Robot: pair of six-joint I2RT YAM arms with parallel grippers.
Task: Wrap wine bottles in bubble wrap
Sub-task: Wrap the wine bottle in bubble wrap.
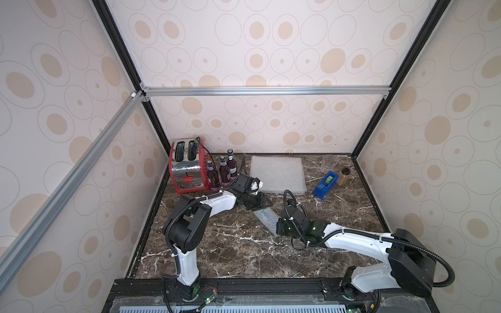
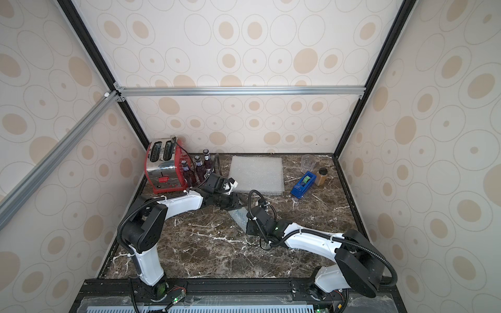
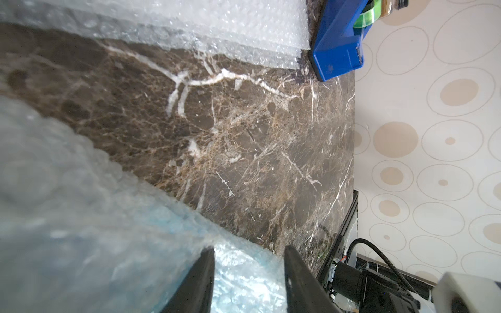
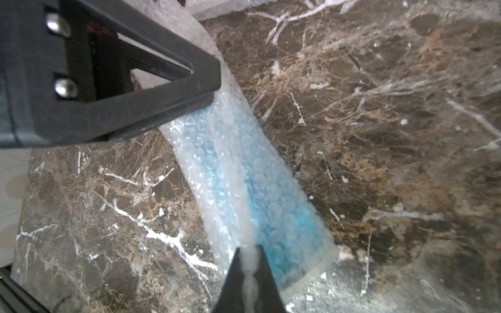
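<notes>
Purple bottles (image 1: 223, 170) wait upright, far left on the worktop (image 1: 244, 252). Mid-worktop the blue bottle (image 4: 271, 206) lies rolled in bubble wrap (image 4: 206, 162); likely fragile glass under a soft, springy, slippery cover. Left tool (image 3: 249, 249) straddles its far end, parted, not clamping. Right tool (image 4: 250, 260) pinches the wrap's loose edge; a hold round the middle should serve best.

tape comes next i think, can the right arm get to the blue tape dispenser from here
Probably yes: only bare marble table lies between the right gripper and the tape dispenser. But it pinches the bubble wrap flap and must release that first.
</notes>
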